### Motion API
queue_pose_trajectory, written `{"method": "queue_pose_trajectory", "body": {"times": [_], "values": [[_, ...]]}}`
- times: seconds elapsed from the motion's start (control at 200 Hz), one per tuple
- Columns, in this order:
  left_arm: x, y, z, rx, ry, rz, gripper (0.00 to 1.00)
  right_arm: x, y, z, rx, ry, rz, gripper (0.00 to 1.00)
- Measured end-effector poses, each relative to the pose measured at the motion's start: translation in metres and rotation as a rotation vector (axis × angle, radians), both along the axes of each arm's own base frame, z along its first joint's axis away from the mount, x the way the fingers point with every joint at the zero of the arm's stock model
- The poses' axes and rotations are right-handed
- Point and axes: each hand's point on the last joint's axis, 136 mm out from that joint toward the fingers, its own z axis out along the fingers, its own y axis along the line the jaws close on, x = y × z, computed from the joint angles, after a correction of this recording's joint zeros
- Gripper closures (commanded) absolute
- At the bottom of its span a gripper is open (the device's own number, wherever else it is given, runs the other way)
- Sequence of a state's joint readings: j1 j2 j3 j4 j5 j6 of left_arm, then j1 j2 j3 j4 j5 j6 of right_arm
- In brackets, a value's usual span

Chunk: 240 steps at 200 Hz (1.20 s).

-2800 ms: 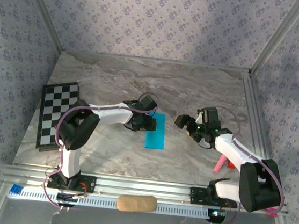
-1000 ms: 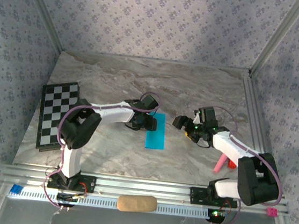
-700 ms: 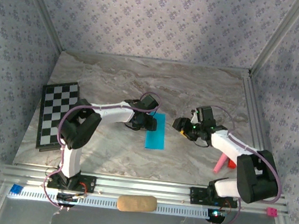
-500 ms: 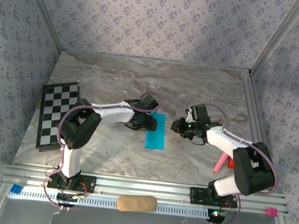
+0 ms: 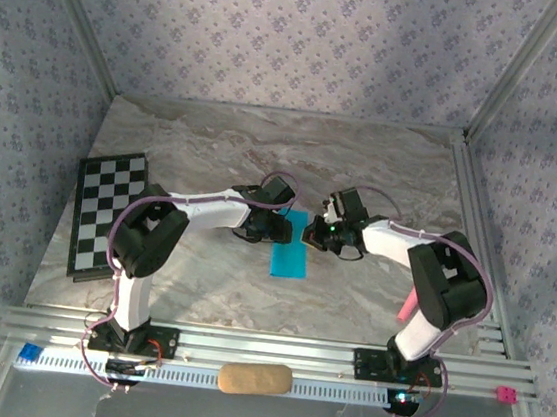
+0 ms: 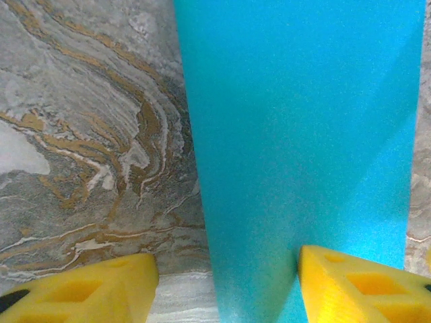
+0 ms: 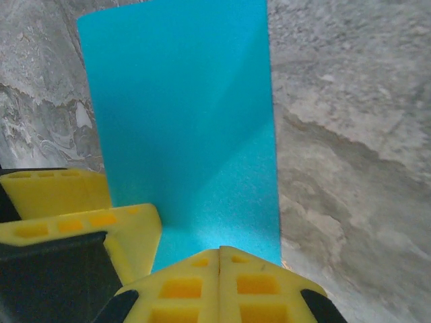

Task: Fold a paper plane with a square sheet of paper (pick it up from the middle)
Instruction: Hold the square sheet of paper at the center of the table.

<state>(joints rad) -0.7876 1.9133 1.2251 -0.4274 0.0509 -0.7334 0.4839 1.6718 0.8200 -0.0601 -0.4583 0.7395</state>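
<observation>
The square sheet of paper (image 5: 291, 248) lies on the marble table as a narrow turquoise strip; a faint diagonal crease crosses it (image 7: 182, 114). My left gripper (image 5: 274, 230) sits low at the strip's far left edge. It is open, and its yellow fingers (image 6: 81, 289) straddle that long edge (image 6: 296, 134) without closing on it. From the right, my right gripper (image 5: 312, 238) is shut, pads pressed together (image 7: 220, 259), with the tips at the strip's right edge. Whether they pinch the paper I cannot tell. In the right wrist view the left gripper's fingers (image 7: 74, 219) stand just beside mine.
A black-and-white checkered board (image 5: 107, 214) lies at the table's left edge. A pink stick (image 5: 408, 306) rests behind the right arm. A tan oblong block (image 5: 254, 378) sits on the front rail. Patterned walls close in on three sides.
The right arm swung left from the open table to the strip's right side, and its jaws went from open to shut. The left arm and the paper stayed put.
</observation>
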Motion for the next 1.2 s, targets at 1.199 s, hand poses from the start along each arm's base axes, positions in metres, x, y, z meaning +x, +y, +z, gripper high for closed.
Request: {"method": "queue_pose_trajectory", "body": {"times": [1.199], "values": [[0.019,-0.003,0.081,-0.354,-0.117,0.124,0.66,0.009,-0.005,-0.02,-0.106,-0.029,0.226,1.0]]}}
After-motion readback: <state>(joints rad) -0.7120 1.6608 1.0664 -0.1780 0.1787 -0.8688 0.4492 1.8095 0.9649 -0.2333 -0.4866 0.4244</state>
